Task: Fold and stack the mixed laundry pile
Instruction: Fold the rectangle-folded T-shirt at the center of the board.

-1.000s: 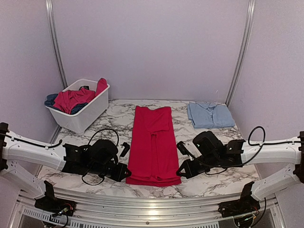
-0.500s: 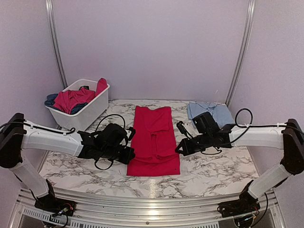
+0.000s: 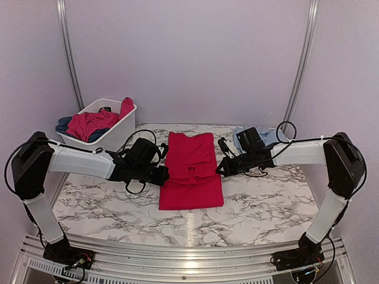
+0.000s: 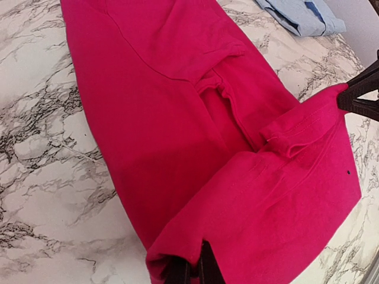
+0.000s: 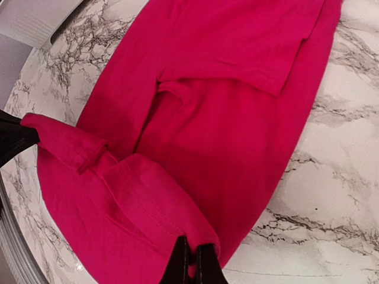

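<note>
Between pinching fingers (image 4: 208, 272), red garment (image 3: 190, 177) hem

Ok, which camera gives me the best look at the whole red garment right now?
Top external: the red garment shows whole, on the marble table, its near hem lifted. Each wrist view shows only part of it, with the left gripper and right gripper shut on a hem corner.

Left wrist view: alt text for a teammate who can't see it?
A bright red garment lies on the marble table, its near hem lifted and doubled back. The left claw pinches one hem corner at bottom, the right claw the other at right. A light blue shirt lies top right.
</note>
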`<action>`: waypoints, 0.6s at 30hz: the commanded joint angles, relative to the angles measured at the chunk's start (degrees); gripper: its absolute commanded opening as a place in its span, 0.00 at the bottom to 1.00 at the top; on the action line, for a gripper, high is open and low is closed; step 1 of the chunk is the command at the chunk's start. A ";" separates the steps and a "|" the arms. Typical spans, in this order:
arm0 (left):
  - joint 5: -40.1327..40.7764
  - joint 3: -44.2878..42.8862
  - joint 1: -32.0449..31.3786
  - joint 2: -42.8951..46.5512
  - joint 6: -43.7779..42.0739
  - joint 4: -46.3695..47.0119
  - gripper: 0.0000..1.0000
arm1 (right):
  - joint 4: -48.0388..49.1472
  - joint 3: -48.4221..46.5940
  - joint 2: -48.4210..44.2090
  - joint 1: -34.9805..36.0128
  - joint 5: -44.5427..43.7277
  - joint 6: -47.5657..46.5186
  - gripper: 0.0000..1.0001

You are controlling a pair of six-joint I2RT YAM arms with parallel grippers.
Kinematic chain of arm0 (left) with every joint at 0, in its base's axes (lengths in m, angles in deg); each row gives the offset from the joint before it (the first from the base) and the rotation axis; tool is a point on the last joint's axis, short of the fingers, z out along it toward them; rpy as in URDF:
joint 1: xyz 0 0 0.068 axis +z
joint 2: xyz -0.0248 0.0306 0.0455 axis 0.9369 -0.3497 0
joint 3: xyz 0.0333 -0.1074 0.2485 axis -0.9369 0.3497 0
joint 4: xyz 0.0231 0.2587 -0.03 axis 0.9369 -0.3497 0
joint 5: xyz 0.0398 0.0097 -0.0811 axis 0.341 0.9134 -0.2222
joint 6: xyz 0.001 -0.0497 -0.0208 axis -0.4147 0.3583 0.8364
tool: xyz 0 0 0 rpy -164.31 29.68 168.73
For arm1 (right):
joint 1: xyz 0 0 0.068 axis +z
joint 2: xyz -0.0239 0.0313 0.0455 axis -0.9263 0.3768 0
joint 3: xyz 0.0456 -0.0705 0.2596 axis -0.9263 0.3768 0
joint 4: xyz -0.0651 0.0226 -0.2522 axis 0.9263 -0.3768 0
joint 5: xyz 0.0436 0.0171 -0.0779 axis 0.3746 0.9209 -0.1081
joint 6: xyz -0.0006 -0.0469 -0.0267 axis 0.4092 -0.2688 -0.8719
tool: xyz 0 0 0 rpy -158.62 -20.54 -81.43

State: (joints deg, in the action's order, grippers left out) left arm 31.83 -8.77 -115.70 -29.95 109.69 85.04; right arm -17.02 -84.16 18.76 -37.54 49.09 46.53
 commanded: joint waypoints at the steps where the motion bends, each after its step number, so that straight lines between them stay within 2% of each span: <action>1: -2.86 -3.83 2.08 -4.02 -2.18 2.03 0.00 | 2.34 -4.42 4.46 -1.14 1.25 -2.12 0.00; 18: -4.81 -8.88 5.57 -11.29 -1.67 4.82 0.00 | 3.27 -11.48 12.58 -3.26 1.50 -2.75 0.00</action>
State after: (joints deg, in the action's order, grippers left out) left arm 27.72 -15.48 -110.81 -39.74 108.64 87.70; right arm -15.45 -92.64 30.15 -40.16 50.38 44.76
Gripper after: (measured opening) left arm 0.010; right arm 0.002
